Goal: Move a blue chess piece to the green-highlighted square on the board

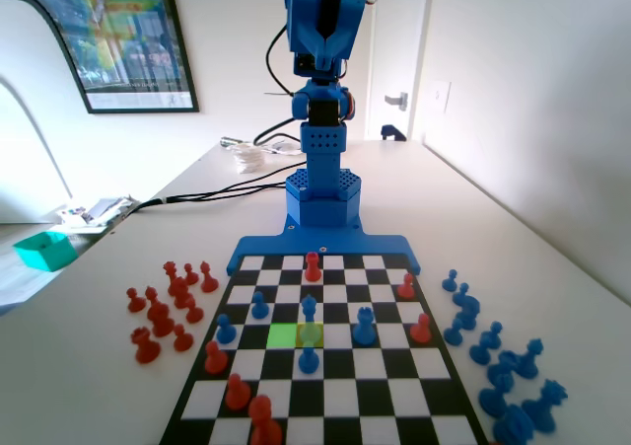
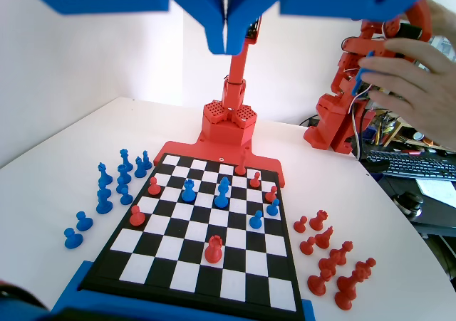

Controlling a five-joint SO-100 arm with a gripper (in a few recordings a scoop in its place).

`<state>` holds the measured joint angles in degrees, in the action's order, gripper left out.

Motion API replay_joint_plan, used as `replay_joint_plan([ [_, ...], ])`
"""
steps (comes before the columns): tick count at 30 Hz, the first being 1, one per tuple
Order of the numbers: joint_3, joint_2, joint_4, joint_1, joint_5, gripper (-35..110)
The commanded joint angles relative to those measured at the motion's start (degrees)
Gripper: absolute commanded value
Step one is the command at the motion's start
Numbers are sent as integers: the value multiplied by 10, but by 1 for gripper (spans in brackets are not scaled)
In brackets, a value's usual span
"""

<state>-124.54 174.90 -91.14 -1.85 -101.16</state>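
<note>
Board (image 1: 325, 386): I am seeing it lying flat on the table (image 1: 513, 228), its far edge joined to the arm's blue base.

Gripper (image 2: 226, 43): I am holding it high above the board in the wrist view, jaws pressed together, nothing between them.

Green square (image 1: 283, 335): sitting bare in the fixed view, left of the yellow-green square.

Tall blue piece: standing on the yellow-green square, just beside the green one.

Margins: spare red pieces (image 1: 163, 312) are crowding the table left of the board in the fixed view, spare blue pieces (image 1: 498, 361) crowding the right. Several squares near the tall blue piece are lying open.
</note>
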Motion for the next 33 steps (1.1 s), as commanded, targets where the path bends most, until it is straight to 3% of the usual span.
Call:
replay_joint_plan([
  [1,-3,2,11,-3,-7,1],
  [20,3,-15,9,6,-6,1],
  [33,121,-283,110,-1,72,1],
])
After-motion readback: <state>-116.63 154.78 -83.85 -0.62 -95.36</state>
